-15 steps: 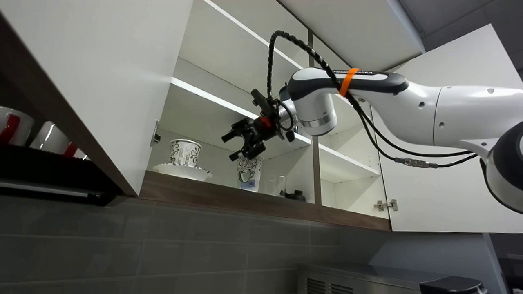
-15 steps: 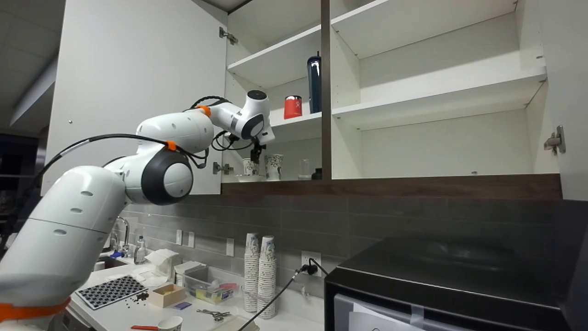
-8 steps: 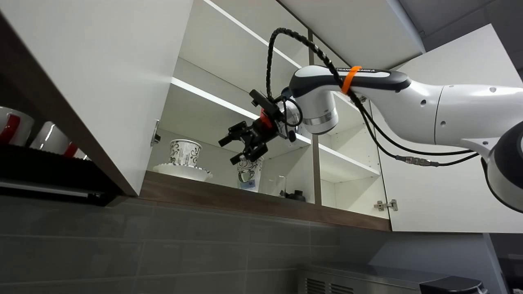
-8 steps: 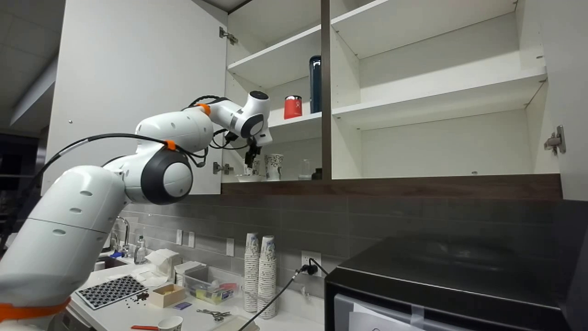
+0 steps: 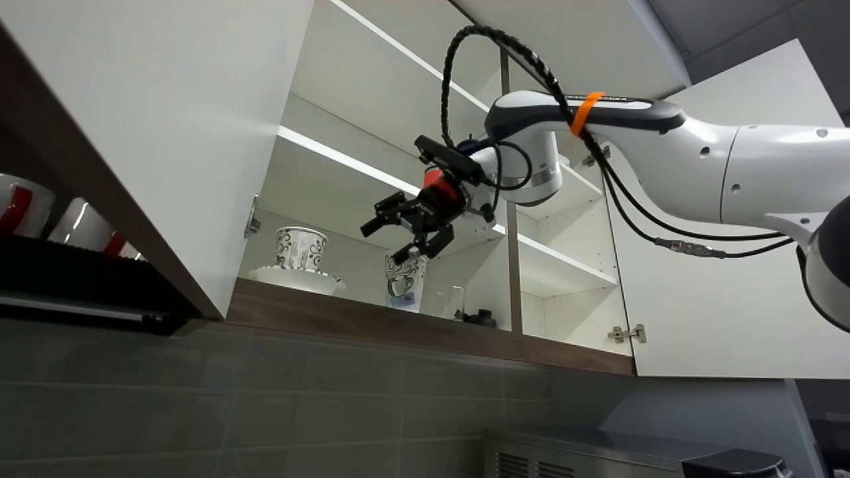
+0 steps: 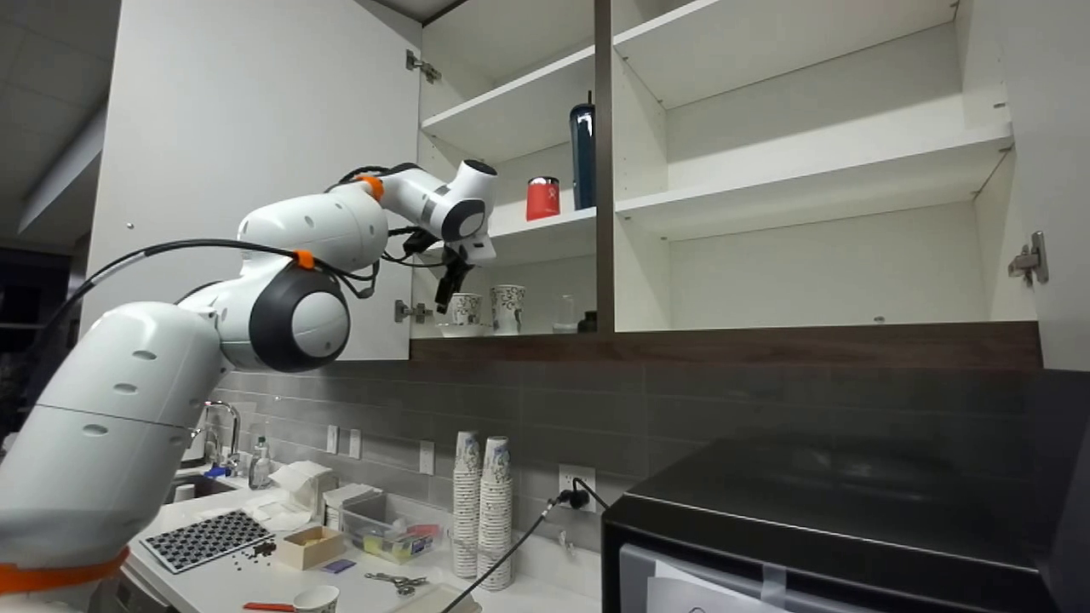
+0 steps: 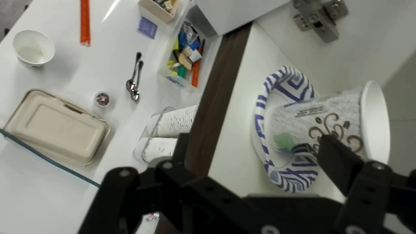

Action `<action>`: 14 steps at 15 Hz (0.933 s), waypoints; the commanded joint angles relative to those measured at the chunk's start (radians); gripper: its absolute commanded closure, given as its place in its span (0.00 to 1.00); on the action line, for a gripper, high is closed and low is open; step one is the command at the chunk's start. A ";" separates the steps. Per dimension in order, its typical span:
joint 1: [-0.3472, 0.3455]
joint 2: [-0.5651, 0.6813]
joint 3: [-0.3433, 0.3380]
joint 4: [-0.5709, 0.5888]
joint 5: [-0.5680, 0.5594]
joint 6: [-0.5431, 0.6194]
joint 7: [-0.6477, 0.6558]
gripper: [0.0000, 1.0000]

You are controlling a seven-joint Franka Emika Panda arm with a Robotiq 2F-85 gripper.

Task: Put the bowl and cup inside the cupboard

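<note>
The cup [image 5: 301,247], white with a dark scroll print, stands upright in the bowl [image 5: 299,281]. No handle shows on it. Both rest on the bottom shelf of the cupboard [image 5: 412,334], near its open door. In an exterior view the cup [image 6: 467,308], bowl [image 6: 462,330] and cupboard edge [image 6: 817,346] show too. In the wrist view the cup [image 7: 325,120] sits in the blue-patterned bowl [image 7: 286,182], beyond the jaws. My gripper [image 5: 383,242] is open and empty, above and apart from the cup. Its spread fingers show in the wrist view [image 7: 254,141].
A taller printed cup [image 5: 405,282], a clear glass [image 5: 455,302] and a dark object [image 5: 481,318] stand along the same shelf. A red tumbler [image 6: 543,198] and dark blue bottle [image 6: 583,156] stand one shelf up. Cup stacks [image 6: 481,511] stand on the counter below.
My gripper has moved across and down and tilted, and now uncovers the cup in an exterior view. It stays open. The cup and bowl have not moved.
</note>
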 commanded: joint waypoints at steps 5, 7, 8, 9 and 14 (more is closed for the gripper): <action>-0.003 -0.037 0.005 -0.028 -0.038 -0.147 -0.308 0.00; 0.001 -0.052 0.000 -0.043 -0.076 -0.130 -0.412 0.00; -0.001 -0.065 0.001 -0.051 -0.087 -0.130 -0.465 0.00; -0.004 -0.076 0.003 -0.056 -0.091 -0.135 -0.520 0.00; -0.016 -0.146 0.004 -0.083 -0.089 -0.228 -0.756 0.00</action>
